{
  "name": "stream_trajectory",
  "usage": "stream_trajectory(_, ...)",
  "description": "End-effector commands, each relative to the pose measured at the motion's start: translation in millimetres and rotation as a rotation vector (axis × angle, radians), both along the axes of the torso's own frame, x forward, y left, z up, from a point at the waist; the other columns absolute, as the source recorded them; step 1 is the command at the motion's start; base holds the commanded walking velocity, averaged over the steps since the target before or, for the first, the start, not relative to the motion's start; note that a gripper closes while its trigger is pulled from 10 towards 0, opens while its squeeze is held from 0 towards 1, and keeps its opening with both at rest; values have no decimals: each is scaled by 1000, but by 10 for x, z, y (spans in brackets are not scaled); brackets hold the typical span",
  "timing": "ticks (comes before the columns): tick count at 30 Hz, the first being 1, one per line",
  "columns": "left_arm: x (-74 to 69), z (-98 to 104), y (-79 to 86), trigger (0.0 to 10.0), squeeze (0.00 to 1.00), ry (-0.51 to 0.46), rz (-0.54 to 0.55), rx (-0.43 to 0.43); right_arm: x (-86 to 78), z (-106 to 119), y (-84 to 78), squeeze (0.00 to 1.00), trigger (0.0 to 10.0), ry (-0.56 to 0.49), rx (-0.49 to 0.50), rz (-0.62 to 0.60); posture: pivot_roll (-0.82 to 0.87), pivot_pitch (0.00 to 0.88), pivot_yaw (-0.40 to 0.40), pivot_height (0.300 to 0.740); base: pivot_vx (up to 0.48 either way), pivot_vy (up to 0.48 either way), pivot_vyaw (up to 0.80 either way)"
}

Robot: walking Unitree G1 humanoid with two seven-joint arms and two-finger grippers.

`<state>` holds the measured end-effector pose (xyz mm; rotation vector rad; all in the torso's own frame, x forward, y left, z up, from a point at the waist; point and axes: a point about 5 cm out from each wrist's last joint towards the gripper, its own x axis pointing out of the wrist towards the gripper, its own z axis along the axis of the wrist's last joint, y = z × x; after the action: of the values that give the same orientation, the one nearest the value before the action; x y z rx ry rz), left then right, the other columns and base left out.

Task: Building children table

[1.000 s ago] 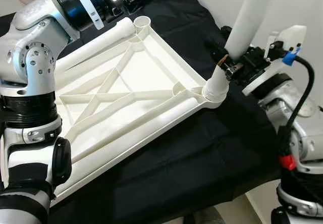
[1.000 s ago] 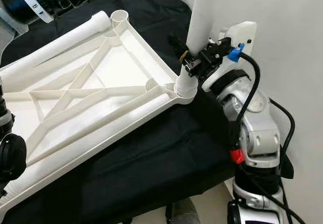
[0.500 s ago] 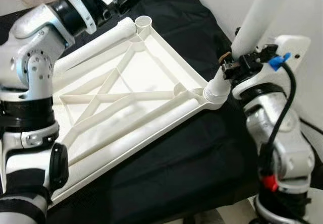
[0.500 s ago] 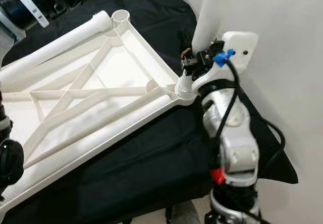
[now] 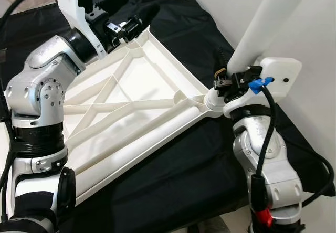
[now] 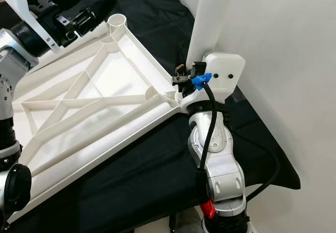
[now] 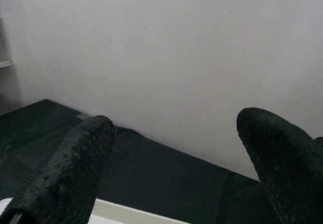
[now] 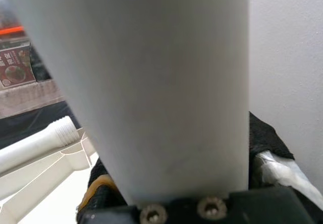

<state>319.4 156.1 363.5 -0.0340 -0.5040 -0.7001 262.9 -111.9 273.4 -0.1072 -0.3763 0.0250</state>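
Right gripper (image 5: 227, 82) pinching leg (image 5: 262, 23), twisted round in tabletop (image 5: 131, 107) corner socket; left gripper (image 5: 137, 19) spread, now over far corner.

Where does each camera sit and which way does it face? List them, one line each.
Left eye: on the head, looking down at the white tabletop on black cloth; both arms show.
Right eye: same scene.
Left wrist: along its open fingers toward a wall.
Right wrist: close against the white leg.
Eyes and right wrist share the leg.

Right gripper (image 5: 227, 82) clamps white leg (image 5: 262, 25) — seated in tabletop (image 5: 131, 112) corner socket.
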Motion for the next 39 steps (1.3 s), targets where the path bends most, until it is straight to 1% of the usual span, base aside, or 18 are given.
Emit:
stream_trajectory(1,-13,-12,-28,10000,0,-12,-8,2,157,-496,-16,0,1373,299,-56,-27,-40,278,28,740,0,0,0)
stream_trajectory(2,-20,-38,-50,10000,0,-9,-12,1,191,-412,7,0,3059,260,-48,34,-42,274,27,740,0,0,0)
stream_trajectory(5,-25,-58,-63,10000,0,-8,-14,3,211,-320,33,0,3059,216,-28,101,-42,274,27,740,0,0,0)
stream_trajectory(6,-34,-133,-63,10000,0,13,-16,0,214,-176,83,0,10000,150,-9,226,-56,242,35,740,0,0,0)
stream_trajectory(7,-34,-133,-63,10000,0,13,-16,0,214,-176,83,0,10000,150,-9,226,-56,242,35,740,0,0,0)
stream_trajectory(9,-50,-357,-70,10000,0,68,-5,1,190,100,112,0,10000,36,42,449,-61,206,36,740,0,0,0)
stream_trajectory(10,-85,-605,-104,10000,0,126,13,-1,170,248,48,0,10000,-18,41,572,-65,168,26,740,0,0,0)
stream_trajectory(11,-85,-605,-104,10000,0,126,13,-1,170,248,48,0,10000,-18,41,572,-65,168,26,740,0,0,0)
stream_trajectory(12,-166,-906,-164,10000,0,196,40,-9,156,381,-83,0,10000,-70,4,652,-64,161,24,740,0,0,0)
stream_trajectory(19,-304,-1304,-256,10000,0,291,113,-36,148,296,-195,0,10000,-44,-53,743,-46,70,-2,740,0,0,0)
stream_trajectory(23,-365,-1518,-215,10000,0,343,180,-31,166,247,-185,0,10000,-45,-37,769,-45,31,-7,740,0,0,0)
stream_trajectory(24,-405,-1660,-166,10000,0,373,233,-9,190,201,-175,0,10000,-32,-30,771,-42,11,-11,740,0,0,0)
stream_trajectory(27,-420,-1702,-150,10000,0,383,249,-2,199,184,-175,0,10000,-25,-29,772,-42,11,-11,740,0,0,0)
stream_trajectory(29,-471,-1802,-129,10000,0,403,283,9,241,76,-190,0,10000,14,-9,745,-41,0,-15,740,0,0,0)
stream_trajectory(32,-655,-2103,-73,10000,0,486,369,16,280,-445,-181,0,10000,168,70,625,-43,0,-25,740,0,0,0)
stream_trajectory(33,-655,-2103,-73,10000,0,486,369,16,280,-445,-181,0,10000,168,70,625,-43,0,-25,740,0,0,0)
stream_trajectory(35,-732,-2234,-33,10000,0,524,424,15,217,-724,-138,0,10000,241,90,603,-43,0,-29,740,0,0,0)
stream_trajectory(39,-762,-2374,54,10000,0,540,512,37,123,-1012,-90,0,10000,312,113,616,-39,0,-30,740,0,0,0)
